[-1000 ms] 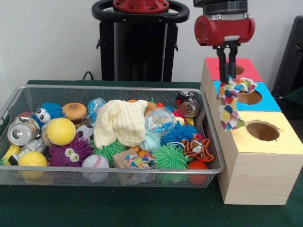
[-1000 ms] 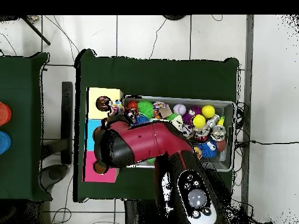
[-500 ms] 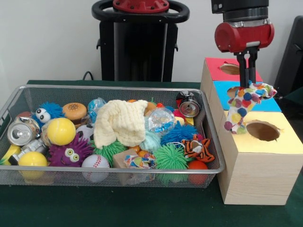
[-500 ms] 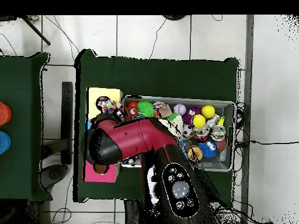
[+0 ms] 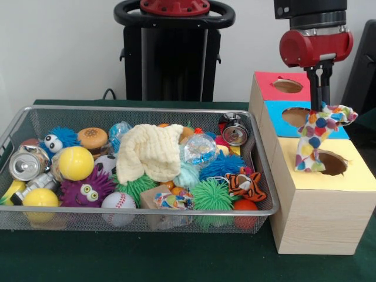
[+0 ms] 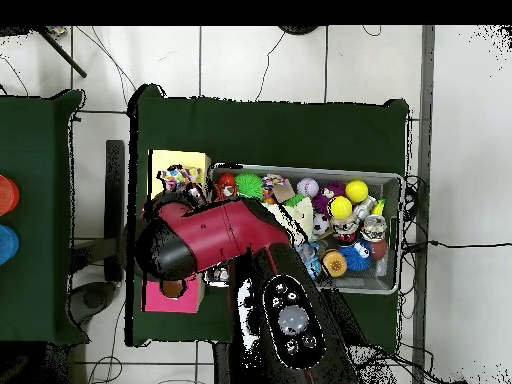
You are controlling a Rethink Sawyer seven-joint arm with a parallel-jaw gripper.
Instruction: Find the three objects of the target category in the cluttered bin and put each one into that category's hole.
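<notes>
While the jaws pinch its top, the dotted cloth (image 5: pixel 316 138) hangs lengthwise above the yellow box (image 5: pixel 333 164).

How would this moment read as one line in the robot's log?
pincer: shut on spotted cloth | cloth: hanging over yellow hole | basket: full of toys

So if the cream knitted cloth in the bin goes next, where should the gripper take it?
Judging from the front view, pinch the cream cloth at its raised, bunched top fold, coming straight down from above. It lies draped over the other toys as the highest thing in the wire bin, so the top is clear, while its lower edges hang among spiky balls.
</notes>
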